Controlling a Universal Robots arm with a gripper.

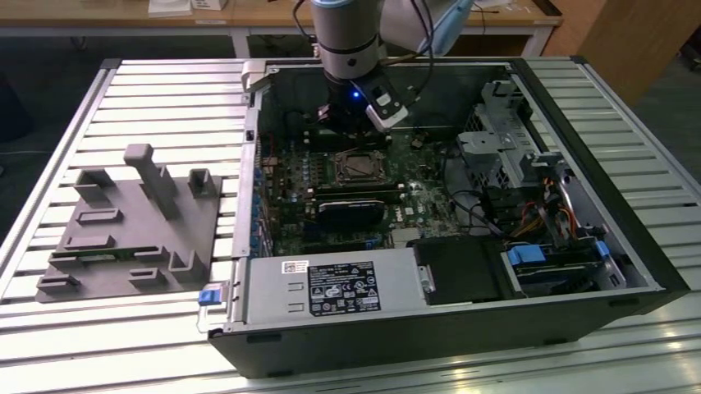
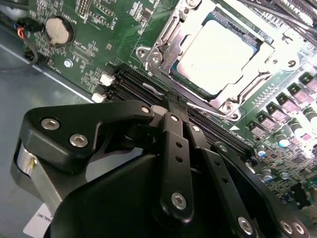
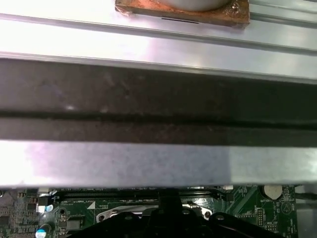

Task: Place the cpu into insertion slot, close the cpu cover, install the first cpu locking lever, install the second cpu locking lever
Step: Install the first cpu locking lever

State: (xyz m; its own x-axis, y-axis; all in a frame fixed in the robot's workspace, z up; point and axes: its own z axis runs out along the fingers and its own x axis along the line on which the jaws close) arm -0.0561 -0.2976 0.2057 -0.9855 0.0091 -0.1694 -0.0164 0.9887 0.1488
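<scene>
While the exterior view takes in the whole open computer case [image 1: 613, 246] lying on the slatted metal surface [image 1: 164, 90], with the arm reaching down into it and a grey moulded fixture [image 1: 131, 222] outside the case, well apart from the insertion slot [image 1: 356, 167], the second wrist view gives the close detail. In it the cpu [image 2: 218, 47] sits flat in the slot, its pale metal top bright. The cpu cover [image 2: 166, 54] lies down around it as a silvery frame, and the chip shows through its window.

The tool [image 2: 173, 101] is clenched, its fingers [image 2: 173, 148] drawn together to one tip; whether anything thin is nipped there I cannot tell. That tip hangs just beside the slot, over the long black memory slots [image 2: 143, 84] that run along one edge of the cover. A round coin cell [image 2: 58, 29] sits on the green board [image 2: 94, 59], farther from the slot than the memory slots are.

From the exterior view, the tool stands at the edge of the slot that faces away from the camera. The first wrist view adds a dark band [image 3: 148, 99] between bright metal strips, and a strip of board near the slot.
</scene>
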